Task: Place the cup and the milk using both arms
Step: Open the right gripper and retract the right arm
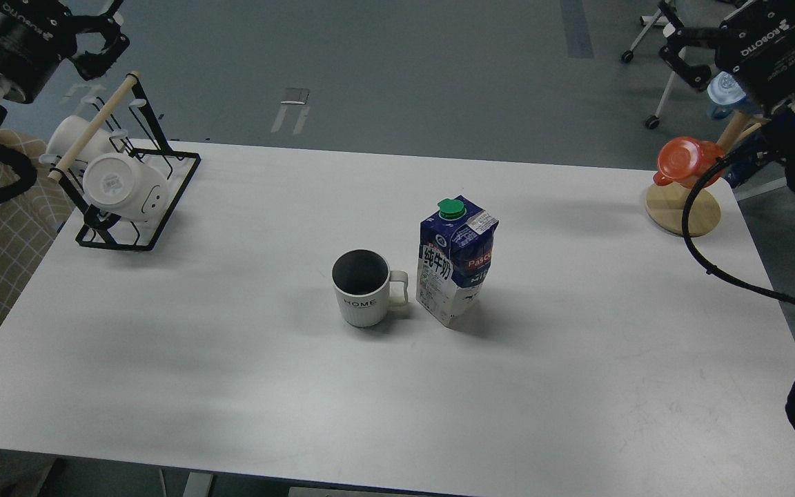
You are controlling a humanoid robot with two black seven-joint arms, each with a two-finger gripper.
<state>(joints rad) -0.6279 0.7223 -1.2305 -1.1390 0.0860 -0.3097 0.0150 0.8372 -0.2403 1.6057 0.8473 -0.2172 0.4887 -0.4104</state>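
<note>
The cup, an off-white ribbed mug marked "HOME" with a dark inside, stands upright at the table's middle with its handle to the right. The milk, a dark-blue and white carton with a green cap, stands upright right beside it, a small gap apart. My left gripper is raised at the top left, above the black rack, open and empty. My right gripper is raised at the top right, above the wooden mug tree, open and empty. Both grippers are far from the cup and the milk, partly cut off by the top edge.
A black wire rack with white smiley mugs stands at the table's far left. A wooden mug tree holds an orange mug and a blue mug at the far right corner. My right arm's cable hangs over the right edge.
</note>
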